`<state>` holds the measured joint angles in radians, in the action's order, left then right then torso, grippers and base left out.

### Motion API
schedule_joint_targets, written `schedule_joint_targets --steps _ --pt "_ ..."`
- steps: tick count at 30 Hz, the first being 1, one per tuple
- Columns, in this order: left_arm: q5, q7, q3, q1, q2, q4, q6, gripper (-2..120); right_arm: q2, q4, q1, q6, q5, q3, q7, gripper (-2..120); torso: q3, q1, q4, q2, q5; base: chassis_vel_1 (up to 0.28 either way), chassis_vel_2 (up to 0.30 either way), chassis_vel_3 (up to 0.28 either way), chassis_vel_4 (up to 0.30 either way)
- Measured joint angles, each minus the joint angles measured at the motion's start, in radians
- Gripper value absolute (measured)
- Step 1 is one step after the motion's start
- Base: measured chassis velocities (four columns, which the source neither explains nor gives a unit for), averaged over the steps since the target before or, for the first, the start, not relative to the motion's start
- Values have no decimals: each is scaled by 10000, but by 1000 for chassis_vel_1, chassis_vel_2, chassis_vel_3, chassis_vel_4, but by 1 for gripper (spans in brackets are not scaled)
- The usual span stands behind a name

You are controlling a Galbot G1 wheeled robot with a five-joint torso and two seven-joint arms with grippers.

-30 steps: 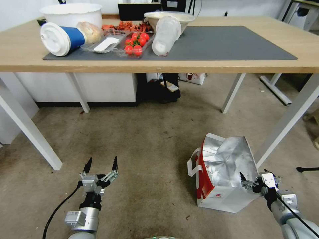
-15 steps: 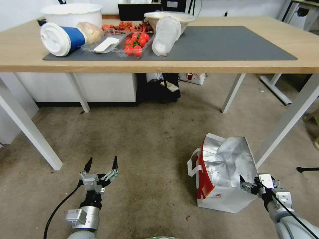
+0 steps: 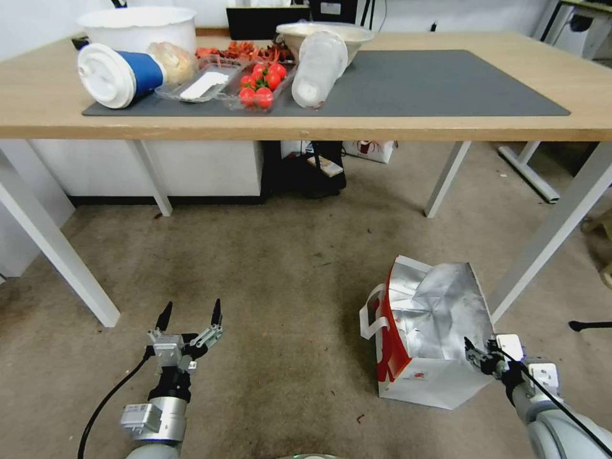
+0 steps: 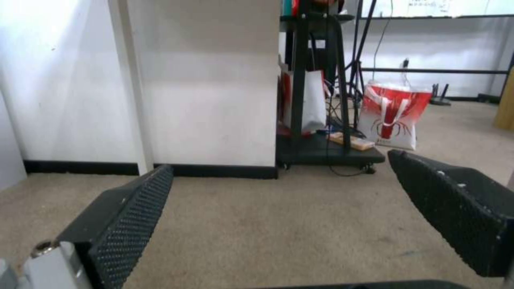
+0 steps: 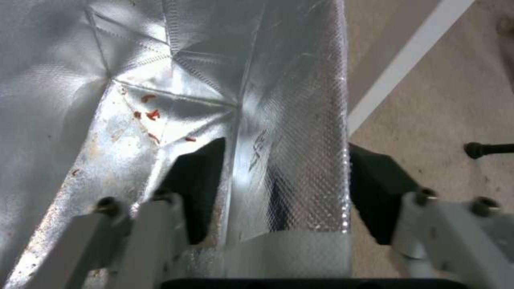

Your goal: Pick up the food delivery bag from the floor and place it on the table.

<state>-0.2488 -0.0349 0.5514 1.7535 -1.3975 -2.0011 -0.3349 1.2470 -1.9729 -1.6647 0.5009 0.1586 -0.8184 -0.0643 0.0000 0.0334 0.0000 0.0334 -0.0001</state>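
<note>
The food delivery bag [image 3: 428, 335] stands on the floor [image 3: 280, 280] at about four o'clock in the head view, mouth open upward, its silver foil lining showing, its red-and-white side and white strap handles [image 3: 371, 317] turned toward nine o'clock. It sits just beside a white leg [image 3: 548, 236] of the bench [image 3: 319, 127], on the near side of it.

The right end effector [image 3: 479, 357] is at the bag's five o'clock corner, with the rim of the bag wall between its fingers. In the right wrist view one dark finger [image 5: 195, 188] lies inside against the foil and the other sits outside the wall, the foil panel [image 5: 289, 160] standing between them. The fingers look spread either side of the wall, and I cannot tell whether they have clenched on it.

The left end effector [image 3: 189, 317] hovers low over the floor at seven o'clock, well apart from the bag, its two fingers released and wide with nothing between them. The left wrist view shows the carpet under them and a small red-and-white paper bag [image 4: 393, 116] far off by a dark rack [image 4: 321, 100].

On the bench, at eleven to twelve o'clock, a dark grey mat [image 3: 408, 86] carries a tipped blue-and-white cup [image 3: 118, 75], a tray of tomatoes [image 3: 260, 81], a clear cup on its side [image 3: 319, 67] and a white bowl [image 3: 137, 27].
</note>
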Motion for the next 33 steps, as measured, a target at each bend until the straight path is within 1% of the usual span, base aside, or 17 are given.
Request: schedule_joint_targets --steps 1,3,4,5,8,9,12,13,15,21,23,25,26,27,29,31,33 --pt "-2 -1 7 5 0 -15 -17 100 3 -10 -15 14 36 10 19 46 0 -1 0 0 1 0 0 0 0" --pt "-3 -3 10 7 0 -24 -23 100 5 -14 -20 19 51 16 30 43 0 -1 0 0 1 0 0 0 0" --pt "-3 -8 14 12 -2 -36 -37 100 6 -31 -26 36 98 25 53 36 0 -1 0 0 1 0 0 0 0" --pt "-3 -8 14 12 -2 -36 -37 100 6 -31 -26 36 98 25 53 36 0 -1 0 0 1 0 0 0 0" --pt "-3 -16 23 27 -8 -53 -72 100 0 -53 -34 82 187 58 140 21 0 -1 0 1 1 0 0 0 0" --pt "-3 -16 23 27 -8 -53 -72 100 0 -53 -34 82 187 58 140 21 0 -1 0 1 1 0 0 0 0" --pt "-41 -38 29 52 -3 -89 -78 100 -31 -79 -21 218 338 66 248 7 0 -1 -1 1 1 0 0 0 0" --pt "-41 -38 29 52 -3 -89 -78 100 -31 -79 -21 218 338 66 248 7 0 -1 -1 1 1 0 0 0 0" --pt "-74 -46 30 65 7 -132 -71 100 -97 -79 37 269 516 66 280 0 0 -1 0 1 2 0 0 0 0" --pt "-93 -56 69 70 27 -162 -67 100 -219 -127 90 132 981 56 226 0 0 -1 0 0 1 0 0 0 0" --pt "-96 -61 104 81 25 -181 -68 100 -445 -262 -134 -666 1386 18 -356 0 0 0 0 1 1 0 0 0 0" --pt "-97 -61 110 83 25 -186 -68 100 -502 -289 -194 -851 1464 -7 -540 0 0 -1 0 1 2 0 0 0 0" --pt "-101 -63 136 83 29 -201 -68 100 -743 -395 -392 -1452 1650 -100 -1128 0 0 -1 -2 1 1 0 0 0 0" --pt "-104 -64 144 82 39 -210 -68 100 -939 -494 -473 -1712 1802 -193 -1496 0 0 -1 -2 1 3 0 0 0 0" --pt "-105 -65 150 79 43 -215 -68 100 -1031 -546 -498 -1774 1865 -229 -1612 0 0 -1 -1 1 2 0 0 0 0" --pt "-107 -76 156 59 52 -238 -66 100 -1599 -801 -542 -1902 2480 -425 -2171 0 0 -1 -1 1 2 0 0 0 0" --pt "-108 -78 155 57 52 -246 -66 100 -1797 -866 -542 -1916 2737 -485 -2328 0 0 -1 0 1 2 0 0 0 0"
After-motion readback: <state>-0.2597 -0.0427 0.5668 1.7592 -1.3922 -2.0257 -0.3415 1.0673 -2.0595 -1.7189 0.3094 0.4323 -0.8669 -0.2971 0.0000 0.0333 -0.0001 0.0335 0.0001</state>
